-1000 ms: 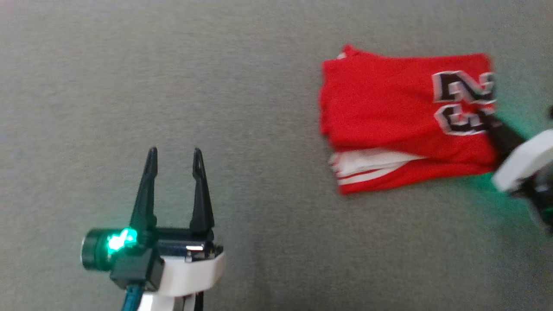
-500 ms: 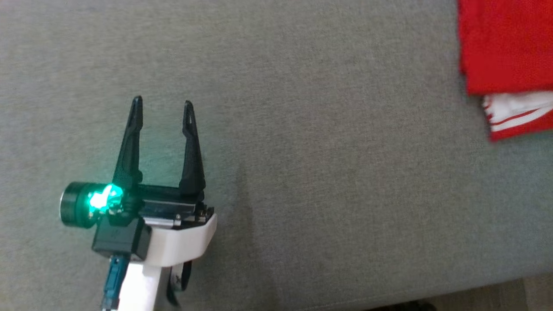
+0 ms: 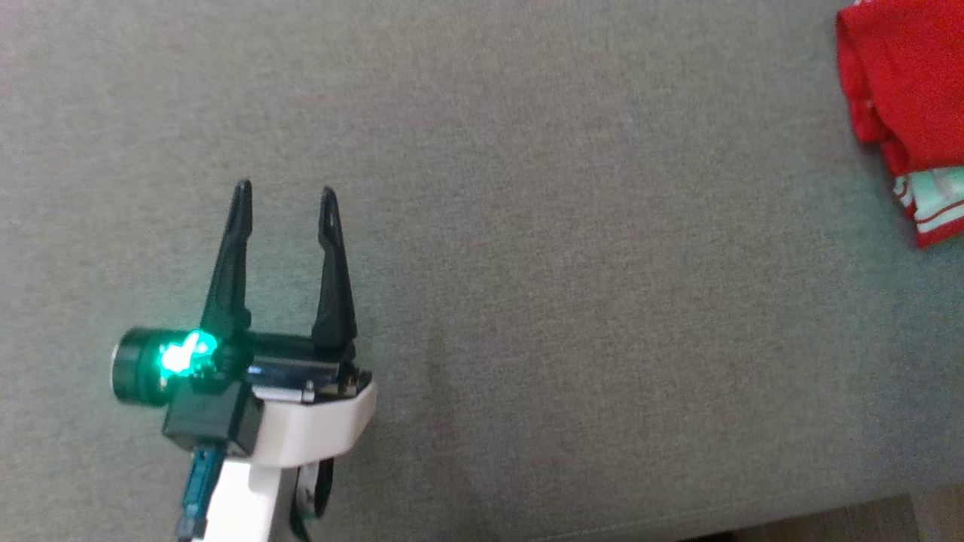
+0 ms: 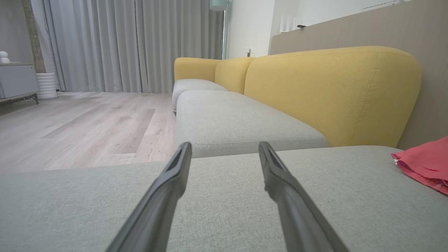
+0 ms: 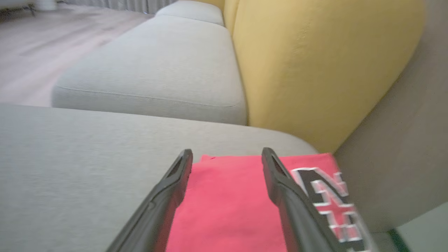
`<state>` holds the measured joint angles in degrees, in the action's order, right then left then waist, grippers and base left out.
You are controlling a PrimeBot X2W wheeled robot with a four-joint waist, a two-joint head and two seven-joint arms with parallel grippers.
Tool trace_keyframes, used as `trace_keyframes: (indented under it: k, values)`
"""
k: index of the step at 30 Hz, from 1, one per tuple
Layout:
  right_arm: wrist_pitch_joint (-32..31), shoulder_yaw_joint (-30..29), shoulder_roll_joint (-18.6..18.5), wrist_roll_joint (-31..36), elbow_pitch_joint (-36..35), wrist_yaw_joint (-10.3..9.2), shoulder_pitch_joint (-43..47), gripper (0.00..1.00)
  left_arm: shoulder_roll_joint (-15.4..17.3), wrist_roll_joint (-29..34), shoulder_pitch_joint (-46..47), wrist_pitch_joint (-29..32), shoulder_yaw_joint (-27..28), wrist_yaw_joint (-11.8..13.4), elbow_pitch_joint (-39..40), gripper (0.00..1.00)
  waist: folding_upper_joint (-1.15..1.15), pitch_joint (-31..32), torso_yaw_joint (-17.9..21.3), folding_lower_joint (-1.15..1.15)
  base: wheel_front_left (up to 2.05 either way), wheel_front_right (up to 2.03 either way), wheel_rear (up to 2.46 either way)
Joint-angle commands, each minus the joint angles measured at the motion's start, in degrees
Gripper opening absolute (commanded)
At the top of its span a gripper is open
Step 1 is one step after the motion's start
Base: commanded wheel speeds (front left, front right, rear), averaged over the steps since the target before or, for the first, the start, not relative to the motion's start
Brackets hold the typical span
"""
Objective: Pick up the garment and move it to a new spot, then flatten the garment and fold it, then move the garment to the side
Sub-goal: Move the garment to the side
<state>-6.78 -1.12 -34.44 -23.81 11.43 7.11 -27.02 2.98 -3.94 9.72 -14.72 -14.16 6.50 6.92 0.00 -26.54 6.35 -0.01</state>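
Garment (image 3: pixel 911 90) — red, folded, laid at the right edge of the grey cushion (image 3: pixel 572 263), seemingly parked aside. Right claw (image 5: pixel 226 152) spread above it, nothing gripped; left claw (image 3: pixel 285 188) — spread, empty, held clear.

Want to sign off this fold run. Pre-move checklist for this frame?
1. Garment folded: ok, lies in flat stacked layers.
2. Garment at the side: ok, far right in head view.
3. Right end effector open: ok, fingers spread above the cloth, none seen pinched.
4. Left end effector open, empty: ok, over bare cushion.
5. Garment wholly on cushion: cannot tell, its right part is cut off in head view.
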Motion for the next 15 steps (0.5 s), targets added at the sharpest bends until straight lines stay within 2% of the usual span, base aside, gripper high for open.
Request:
trace_keyframes:
  k: [1,4,7,11,13,15]
  values:
    - [1.8,1.7,1.2,-0.4,-1.7,0.37,3.6,1.0,-0.1,-0.3,-1.6,-0.3,1.7,0.0,1.4,1.0,0.0,3.4,-1.1,0.01,0.0,0.0,0.0]
    - [5.8,5.7,7.6,-0.7,-1.1,0.37,7.2,1.0,-0.1,-0.8,-3.4,-0.3,1.8,0.0,0.3,1.0,0.0,6.9,-2.3,0.01,0.0,0.0,0.0]
    - [11.4,8.9,12.7,-1.6,2.4,0.37,10.5,1.0,-0.1,-1.6,-5.3,-0.3,1.5,-0.2,-1.4,1.0,0.0,10.7,-3.9,0.01,0.0,0.0,0.0]
    - [19.8,13.0,17.5,-0.8,8.3,0.37,14.6,1.0,-0.1,-3.1,-8.0,-0.3,1.2,-0.2,-4.1,1.0,0.0,15.8,-6.2,0.01,0.0,0.0,0.0]
    - [21.4,13.8,19.2,1.4,10.0,0.37,16.8,1.0,-0.1,-3.9,-9.3,-0.3,1.3,-0.3,-4.7,1.0,0.0,18.2,-7.1,0.01,0.0,0.0,0.0]
    - [21.7,12.5,21.5,4.6,8.3,0.37,19.1,1.0,-0.1,-4.5,-10.5,-0.3,1.6,-0.5,-3.6,1.0,0.0,20.1,-7.8,0.01,0.0,0.0,0.0]
